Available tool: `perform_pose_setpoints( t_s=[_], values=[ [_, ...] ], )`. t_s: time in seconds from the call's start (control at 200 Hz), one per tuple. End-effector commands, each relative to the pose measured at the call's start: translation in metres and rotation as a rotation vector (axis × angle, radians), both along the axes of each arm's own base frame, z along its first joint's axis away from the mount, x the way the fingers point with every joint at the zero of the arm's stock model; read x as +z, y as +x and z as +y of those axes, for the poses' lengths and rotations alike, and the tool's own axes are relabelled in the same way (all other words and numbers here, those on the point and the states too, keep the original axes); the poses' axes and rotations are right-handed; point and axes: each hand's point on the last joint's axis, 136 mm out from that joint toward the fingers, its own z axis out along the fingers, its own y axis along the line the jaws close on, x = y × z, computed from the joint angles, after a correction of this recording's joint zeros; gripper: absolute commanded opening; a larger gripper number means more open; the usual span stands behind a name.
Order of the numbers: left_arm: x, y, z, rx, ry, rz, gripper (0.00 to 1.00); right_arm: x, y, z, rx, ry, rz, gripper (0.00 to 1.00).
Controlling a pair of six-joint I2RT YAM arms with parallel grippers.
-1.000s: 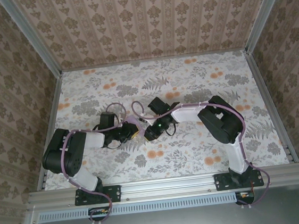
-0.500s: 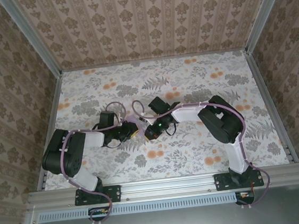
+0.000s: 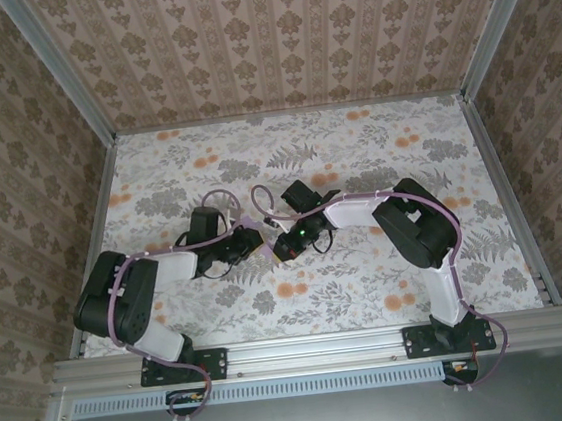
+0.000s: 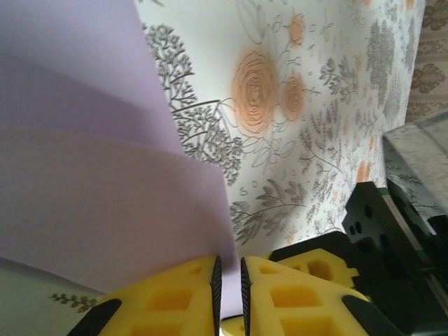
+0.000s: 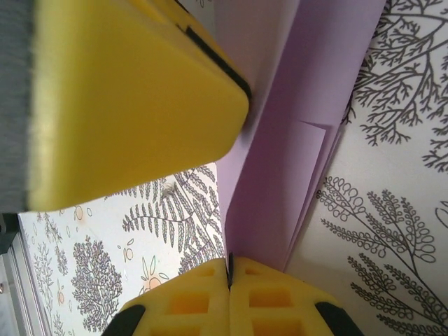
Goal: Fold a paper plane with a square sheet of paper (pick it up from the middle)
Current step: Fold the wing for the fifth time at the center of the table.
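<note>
Creased lilac sheet of paper (image 5: 280,161) mid-table, left gripper (image 4: 228,280) narrowly open at its corner, right gripper (image 5: 229,269) clamped tight on a folded edge, floral table (image 3: 354,142) open all around.

Top external: we look down from above and behind arm bases, facing far wall, far enough back to take in whole floral table (image 3: 370,292). Left wrist: we ride just behind left gripper (image 4: 229,273), very near tabletop, looking along it past lilac paper sheet (image 4: 91,175). Right wrist: we ride behind right gripper (image 5: 229,264), equally near, facing same sheet from other side. All three views share table centre.
</note>
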Motion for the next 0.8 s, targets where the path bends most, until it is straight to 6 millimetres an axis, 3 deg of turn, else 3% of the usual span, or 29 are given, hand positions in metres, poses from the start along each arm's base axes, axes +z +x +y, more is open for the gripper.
perform_pose_setpoints(
  t_s=[0.0, 0.415, 0.62, 0.795],
  values=[
    [-0.014, -0.003, 0.003, -0.001, 0.030, 0.016, 0.18, -0.012, -0.004, -0.004, -0.012, -0.019, 0.056, 0.05],
    [-0.032, -0.001, 0.009, 0.027, 0.082, 0.056, 0.17, -0.006, -0.003, -0.004, -0.024, -0.013, 0.073, 0.08],
    [-0.046, -0.004, 0.017, 0.052, 0.134, 0.116, 0.15, 0.021, 0.003, -0.013, -0.093, 0.027, 0.072, 0.24],
    [-0.051, -0.006, 0.020, 0.058, 0.145, 0.141, 0.13, 0.047, 0.009, -0.019, -0.176, 0.038, 0.023, 0.30]
  ],
)
